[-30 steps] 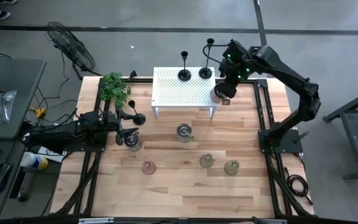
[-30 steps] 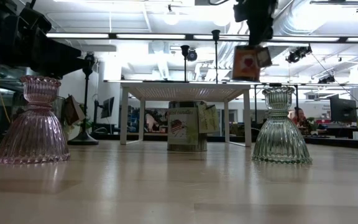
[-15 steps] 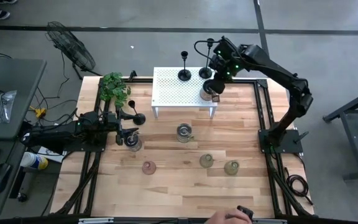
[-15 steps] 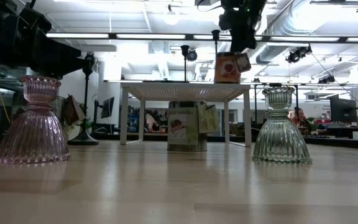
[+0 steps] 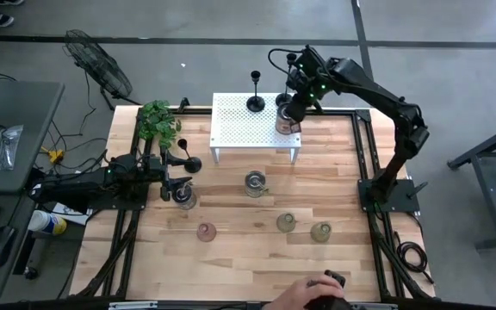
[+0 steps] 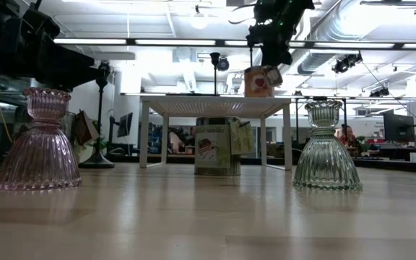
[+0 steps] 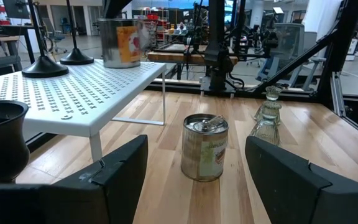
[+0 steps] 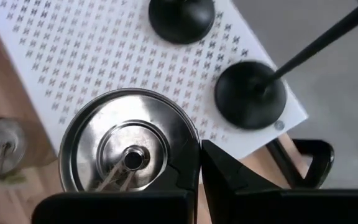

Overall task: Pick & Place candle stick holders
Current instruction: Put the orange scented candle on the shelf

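The tabletop (image 5: 248, 267) is showing pale wood planks. The shelf (image 5: 252, 127) is gleaming white, dotted with perforations. Black candlesticks (image 5: 255, 102) are contrasting against it. Ribbed glass holders are glowing pinkish (image 6: 38, 144) and greenish-clear (image 6: 327, 153); the silver tin (image 7: 205, 147) is wearing a cream label.

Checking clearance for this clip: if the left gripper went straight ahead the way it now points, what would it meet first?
Probably nothing on the table: the open left gripper points almost level and would pass over the tin can; depth is uncertain.
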Action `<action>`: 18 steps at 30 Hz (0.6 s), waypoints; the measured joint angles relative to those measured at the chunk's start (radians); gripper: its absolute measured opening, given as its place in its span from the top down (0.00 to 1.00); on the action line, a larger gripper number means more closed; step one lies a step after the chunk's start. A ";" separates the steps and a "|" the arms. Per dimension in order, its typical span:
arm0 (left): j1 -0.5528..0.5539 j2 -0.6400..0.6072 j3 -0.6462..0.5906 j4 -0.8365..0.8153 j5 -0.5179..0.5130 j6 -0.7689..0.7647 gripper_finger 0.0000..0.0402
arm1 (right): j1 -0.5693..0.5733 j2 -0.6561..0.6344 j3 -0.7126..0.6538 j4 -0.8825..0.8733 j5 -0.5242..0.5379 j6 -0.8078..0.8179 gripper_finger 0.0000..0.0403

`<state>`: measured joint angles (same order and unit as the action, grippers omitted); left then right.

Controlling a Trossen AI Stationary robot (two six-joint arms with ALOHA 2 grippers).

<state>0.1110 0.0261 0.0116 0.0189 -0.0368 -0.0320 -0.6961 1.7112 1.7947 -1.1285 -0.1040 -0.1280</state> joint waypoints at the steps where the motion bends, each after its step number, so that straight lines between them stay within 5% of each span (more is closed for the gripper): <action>1: 0.000 0.000 0.000 0.000 0.000 0.000 0.34 | -0.001 0.002 0.000 0.005 0.000 -0.001 0.99; 18: 0.000 0.000 0.000 0.000 0.000 0.000 0.34 | -0.006 0.005 -0.001 0.046 0.053 -0.002 0.99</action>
<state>0.1110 0.0265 0.0116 0.0189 -0.0368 -0.0321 -0.7025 1.7167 1.7939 -1.0821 -0.0512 -0.1299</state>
